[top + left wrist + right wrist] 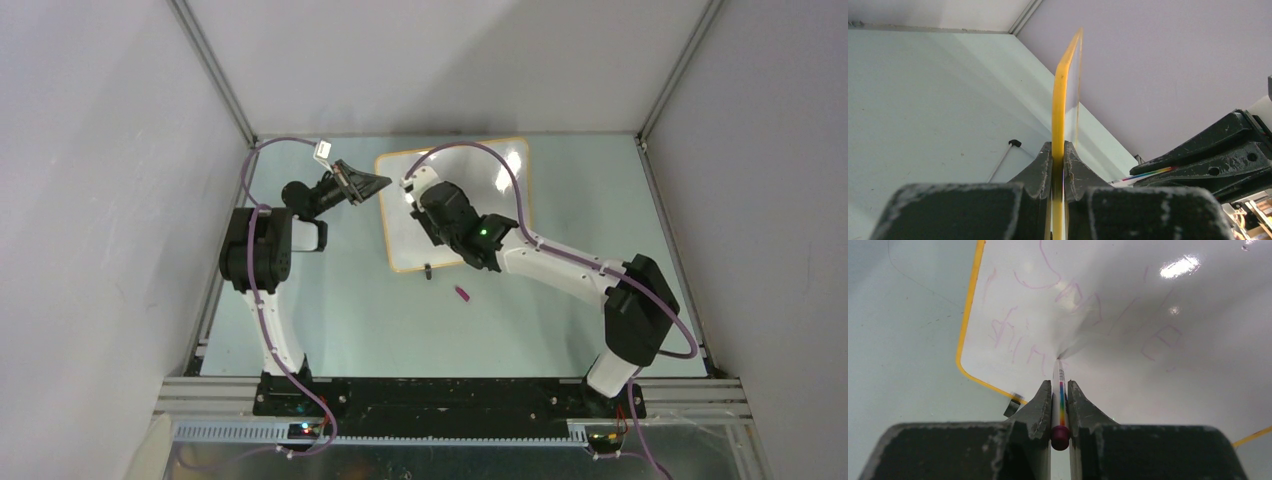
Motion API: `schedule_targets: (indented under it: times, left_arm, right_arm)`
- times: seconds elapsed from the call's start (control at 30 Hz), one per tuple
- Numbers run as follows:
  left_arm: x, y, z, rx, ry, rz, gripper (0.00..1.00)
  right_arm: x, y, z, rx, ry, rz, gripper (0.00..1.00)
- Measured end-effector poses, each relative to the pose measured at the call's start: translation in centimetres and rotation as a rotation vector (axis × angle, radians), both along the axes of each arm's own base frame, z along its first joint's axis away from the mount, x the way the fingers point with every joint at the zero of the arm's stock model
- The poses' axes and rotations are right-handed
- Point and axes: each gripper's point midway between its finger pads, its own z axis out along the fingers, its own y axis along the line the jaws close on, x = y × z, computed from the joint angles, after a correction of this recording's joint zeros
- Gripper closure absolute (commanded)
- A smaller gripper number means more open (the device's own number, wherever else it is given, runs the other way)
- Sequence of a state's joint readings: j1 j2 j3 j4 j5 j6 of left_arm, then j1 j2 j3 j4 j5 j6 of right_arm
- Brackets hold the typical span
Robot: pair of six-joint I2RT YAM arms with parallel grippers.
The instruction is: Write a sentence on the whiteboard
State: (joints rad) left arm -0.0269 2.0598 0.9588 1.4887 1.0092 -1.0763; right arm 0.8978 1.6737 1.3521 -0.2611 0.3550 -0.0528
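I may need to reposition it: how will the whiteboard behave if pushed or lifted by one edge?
Probably stiff: the whiteboard shows a yellow edge running nearly straight beyond the left tool pinching it. Likely light, being thin. Its glossy face looks slippery, so the marker pressing on it might shift it.

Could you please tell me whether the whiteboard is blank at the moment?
No, faint purple handwriting shows on the whiteboard around the tip of the marker.
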Motion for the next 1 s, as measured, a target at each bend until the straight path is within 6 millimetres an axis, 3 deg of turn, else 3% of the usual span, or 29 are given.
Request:
schedule_targets:
  times: [0.47,1.0]
  left_arm:
    - [0.0,0.0,0.0,0.000,0.000,0.000,1.00]
    - [0.0,0.0,0.0,0.000,0.000,0.000,1.00]
  right_arm:
    - [-0.3,0.3,-0.2,-0.003,0.003,0.001,1.00]
    - [-1.6,-0.5,-2.3,-0.021,0.041,-0.004,1.00]
